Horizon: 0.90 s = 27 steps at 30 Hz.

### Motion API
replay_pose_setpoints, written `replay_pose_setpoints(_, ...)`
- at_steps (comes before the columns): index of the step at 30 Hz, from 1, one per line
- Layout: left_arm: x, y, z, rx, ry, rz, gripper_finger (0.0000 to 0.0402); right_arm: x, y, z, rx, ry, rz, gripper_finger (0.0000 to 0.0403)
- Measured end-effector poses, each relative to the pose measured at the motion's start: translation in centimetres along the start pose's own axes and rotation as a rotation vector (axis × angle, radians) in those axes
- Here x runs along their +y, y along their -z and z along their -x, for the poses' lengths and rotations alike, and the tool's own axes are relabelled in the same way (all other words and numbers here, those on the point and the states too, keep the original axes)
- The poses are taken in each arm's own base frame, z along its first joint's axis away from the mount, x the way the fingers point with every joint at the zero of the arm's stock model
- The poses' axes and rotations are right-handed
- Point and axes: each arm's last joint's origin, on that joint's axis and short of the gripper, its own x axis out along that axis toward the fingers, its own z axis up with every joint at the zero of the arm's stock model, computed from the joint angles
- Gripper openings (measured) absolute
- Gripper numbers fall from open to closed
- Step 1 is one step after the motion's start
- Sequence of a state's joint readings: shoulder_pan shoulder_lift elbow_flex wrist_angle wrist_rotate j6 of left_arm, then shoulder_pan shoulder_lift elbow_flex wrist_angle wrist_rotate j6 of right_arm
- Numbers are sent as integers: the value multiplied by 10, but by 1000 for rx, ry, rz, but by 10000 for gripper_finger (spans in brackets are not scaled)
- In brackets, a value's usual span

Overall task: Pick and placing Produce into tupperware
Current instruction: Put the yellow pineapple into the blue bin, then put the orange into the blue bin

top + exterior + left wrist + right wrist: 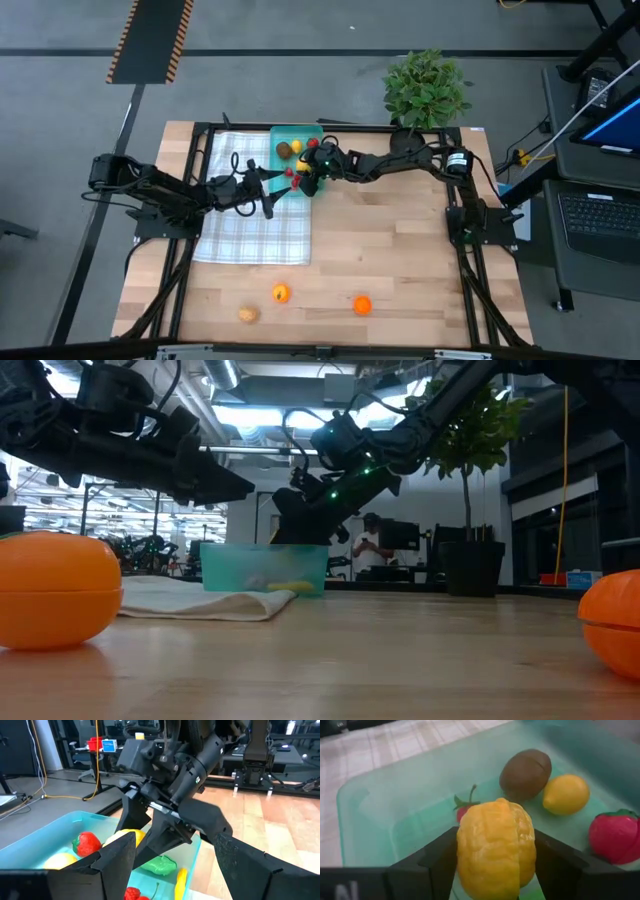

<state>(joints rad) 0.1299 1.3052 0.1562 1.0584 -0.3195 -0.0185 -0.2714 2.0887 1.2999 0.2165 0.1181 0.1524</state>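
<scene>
Tabletop [400, 260]: three produce pieces lie unpicked along one edge, well apart from the teal tupperware [380, 800], which sits by the checked cloth [250, 230]. Right hand [495, 855] is over the tupperware interior, fingers pressed on either side of a yellow ridged fruit [496, 851], positioned for release, I judge. Left hand [268, 196] waits beside it, wide and empty. Kiwi [525, 774], lemon [565, 794], strawberry [616, 836] lie inside.
</scene>
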Motion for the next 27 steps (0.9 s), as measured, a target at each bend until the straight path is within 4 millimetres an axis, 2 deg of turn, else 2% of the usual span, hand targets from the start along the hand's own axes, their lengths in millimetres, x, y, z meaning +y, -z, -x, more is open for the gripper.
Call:
replay_pose_setpoints(6,0,1,0,6,0,-2,261,0,-2,0,-21,-3,-3,257)
replay_pose_setpoints(13,0,1,0,11,0,-4,261,2,-6,2,-42,-8,-3,271)
replay_pose_setpoints(18,0,1,0,11,1,-5,261,4,-18,15,-55,-69,48,272)
replay_pose_setpoints(22,-5,1,1,11,74,-10,261,15,-26,30,-48,-140,121,272)
replay_pose_setpoints(25,-12,0,4,3,135,-57,261,24,-23,43,-52,-162,166,272)
replay_pose_setpoints(27,-15,-4,6,-21,157,-78,261,26,-14,52,-49,-171,189,272)
